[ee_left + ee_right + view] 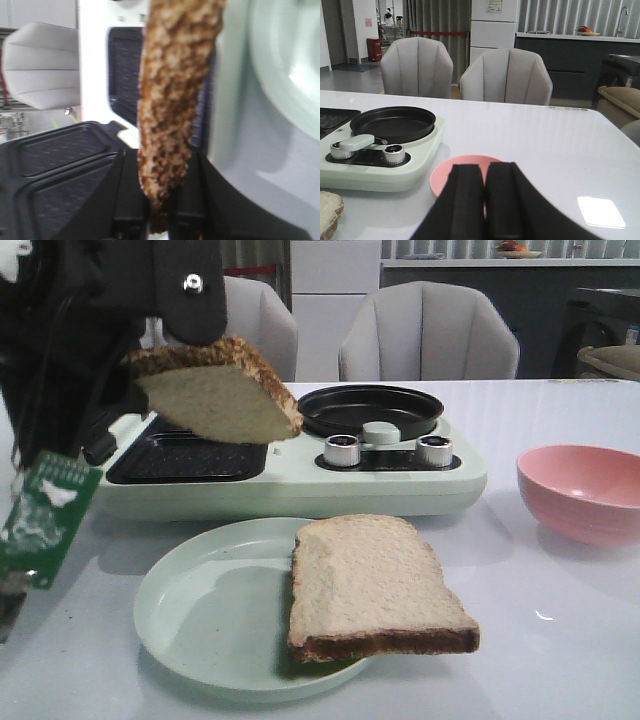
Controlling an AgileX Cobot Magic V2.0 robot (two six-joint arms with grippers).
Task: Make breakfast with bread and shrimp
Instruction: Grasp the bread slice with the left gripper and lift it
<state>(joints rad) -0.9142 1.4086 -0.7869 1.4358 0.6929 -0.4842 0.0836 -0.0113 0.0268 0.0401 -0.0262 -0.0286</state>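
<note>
Left gripper [160, 220] clamps a bread slice [215, 390] above the grill plate [185, 458].
Your held slice hangs tilted at 10 o'clock from the second slice [375, 585], which overhangs the plate [200, 610]. Right gripper [485, 200] has its fingers partly open, empty, over the pink bowl [583, 490].

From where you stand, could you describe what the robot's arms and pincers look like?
The left arm is black with a silver bolt and a green circuit board. Both the left pincer and right pincer have broad matte black fingers.
</note>
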